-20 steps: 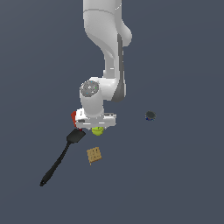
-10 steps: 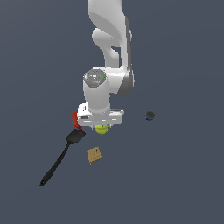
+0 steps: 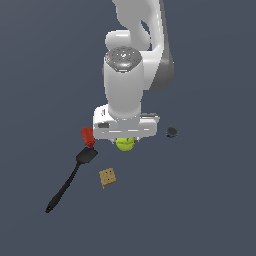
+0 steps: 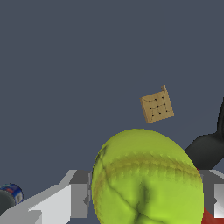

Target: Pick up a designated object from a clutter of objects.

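Wrist view: ball (image 4: 146, 179) between hand's fingers (image 4: 78, 194), underside cut off.

My gripper (image 3: 125, 134): smooth white plastic-looking housing with a soft sheen; my fingers (image 4: 78, 194) matt grey. Yellow-green ball (image 4: 146, 179): fuzzy, felt-like, darker olive-brown seam. Wooden block: tan, dry, matt, dotted with small holes. Spatula (image 3: 70, 179): black, smooth, slightly glossy. Red bent object (image 3: 88, 136): smooth, plastic-like. Floor (image 3: 210, 200): flat matt grey-blue.
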### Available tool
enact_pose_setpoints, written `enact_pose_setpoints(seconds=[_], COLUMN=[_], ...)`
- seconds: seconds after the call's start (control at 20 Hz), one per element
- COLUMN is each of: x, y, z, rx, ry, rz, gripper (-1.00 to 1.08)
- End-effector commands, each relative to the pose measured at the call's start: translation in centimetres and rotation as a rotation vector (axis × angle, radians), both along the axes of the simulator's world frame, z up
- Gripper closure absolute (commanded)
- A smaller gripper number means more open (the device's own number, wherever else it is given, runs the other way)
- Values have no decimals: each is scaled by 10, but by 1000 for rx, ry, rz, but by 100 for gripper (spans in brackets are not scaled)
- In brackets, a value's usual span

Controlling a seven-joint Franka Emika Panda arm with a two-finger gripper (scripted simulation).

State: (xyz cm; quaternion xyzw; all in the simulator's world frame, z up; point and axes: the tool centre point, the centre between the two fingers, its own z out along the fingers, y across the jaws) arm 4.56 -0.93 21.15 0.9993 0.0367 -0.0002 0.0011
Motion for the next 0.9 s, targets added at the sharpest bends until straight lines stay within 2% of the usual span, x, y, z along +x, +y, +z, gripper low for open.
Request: enact_pose_setpoints(seconds=[0.0,0.45,0.85], x=[10,43,64], y=[11,45,64], z=[25,98,139], rx=[0,1,2], ry=[-1,-1,0], rz=[0,0,0], gripper=[108,108,108])
